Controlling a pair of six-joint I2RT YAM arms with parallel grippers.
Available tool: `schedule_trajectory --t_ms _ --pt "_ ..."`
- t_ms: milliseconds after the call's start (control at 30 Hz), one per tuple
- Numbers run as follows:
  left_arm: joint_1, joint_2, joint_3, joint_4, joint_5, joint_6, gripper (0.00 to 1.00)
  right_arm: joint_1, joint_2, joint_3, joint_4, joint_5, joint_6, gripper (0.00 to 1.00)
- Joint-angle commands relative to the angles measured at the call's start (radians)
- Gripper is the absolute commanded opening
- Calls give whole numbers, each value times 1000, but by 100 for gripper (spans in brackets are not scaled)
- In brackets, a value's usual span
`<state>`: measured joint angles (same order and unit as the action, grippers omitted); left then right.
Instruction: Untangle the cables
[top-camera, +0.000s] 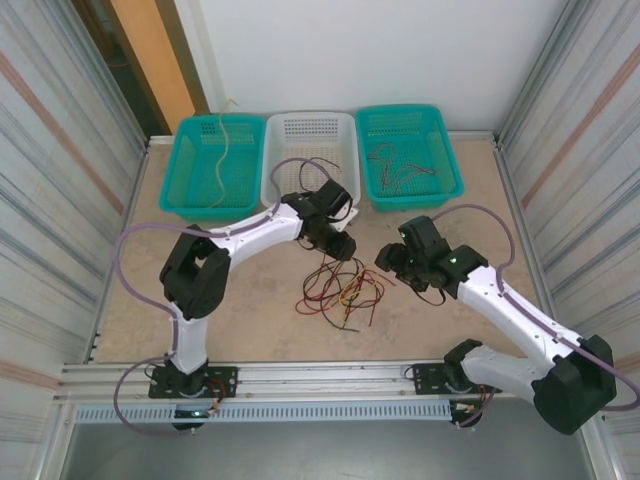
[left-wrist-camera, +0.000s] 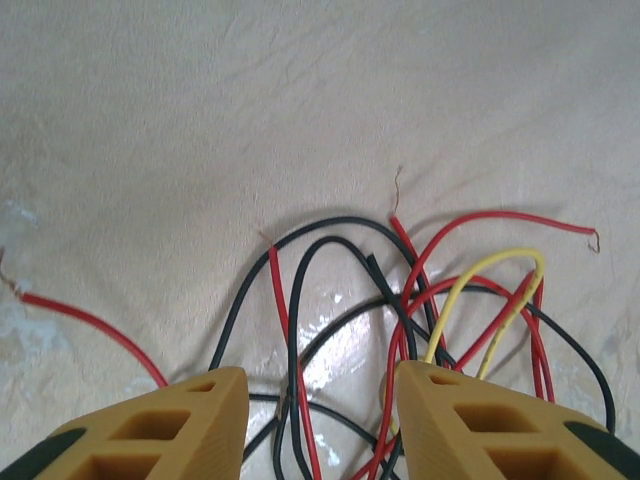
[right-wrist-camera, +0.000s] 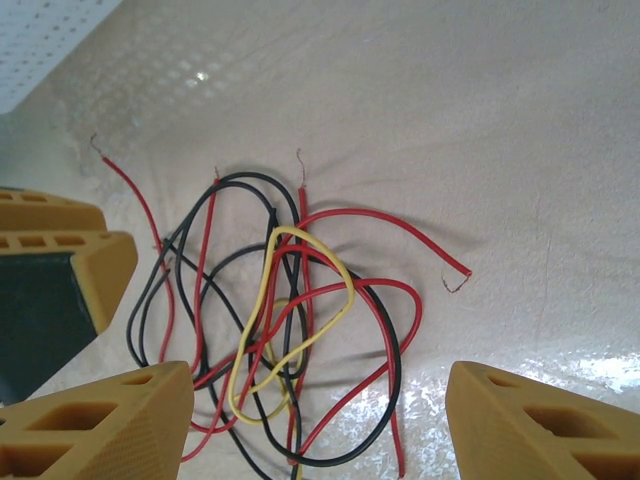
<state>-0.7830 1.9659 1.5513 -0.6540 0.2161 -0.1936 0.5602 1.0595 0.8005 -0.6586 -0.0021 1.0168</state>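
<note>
**Cables tangled mid-bench**

The bench (top-camera: 220, 310) carries a white basket (top-camera: 310, 135) between two teal baskets (top-camera: 190, 205) at its far edge; the left claw (left-wrist-camera: 320, 385) and right claw (right-wrist-camera: 320, 385) both hover with fingers apart, gripping nothing; the red, black and yellow cables (top-camera: 340, 288) lie looped together between them

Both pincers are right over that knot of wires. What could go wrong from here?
Several red and black cables lie inside the open left pincer; closing could catch more than one and drag the whole tangle. The yellow cable loops through the others, so pulling it might tighten the knot. The right pincer hangs open over the same pile; the two could collide.
</note>
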Motion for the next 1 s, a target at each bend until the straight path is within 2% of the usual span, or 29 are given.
schedule_trajectory --t_ms 0,67,133,500,600,700,867,967 --pt "-8 12 40 -28 17 28 41 -8 -18 22 -4 -25 -5 66" --pt "-7 16 41 -27 47 32 28 -8 -23 18 -9 -30 -1 65" --pt "-14 30 41 -27 40 29 25 -7 -39 3 -17 -28 1 65" --pt "-15 123 110 -43 32 46 29 -26 -99 -39 -34 -36 16 64" --pt "-15 154 128 -69 -6 61 29 -26 -98 -52 -12 -44 32 63" --pt "-12 163 118 -68 -15 77 35 -24 -91 -49 -6 -45 37 63" --pt "-10 175 123 -95 46 101 35 -25 -94 -44 -13 -41 38 63" --pt "-10 161 89 -79 31 105 33 -25 -92 -43 -8 -42 35 62"
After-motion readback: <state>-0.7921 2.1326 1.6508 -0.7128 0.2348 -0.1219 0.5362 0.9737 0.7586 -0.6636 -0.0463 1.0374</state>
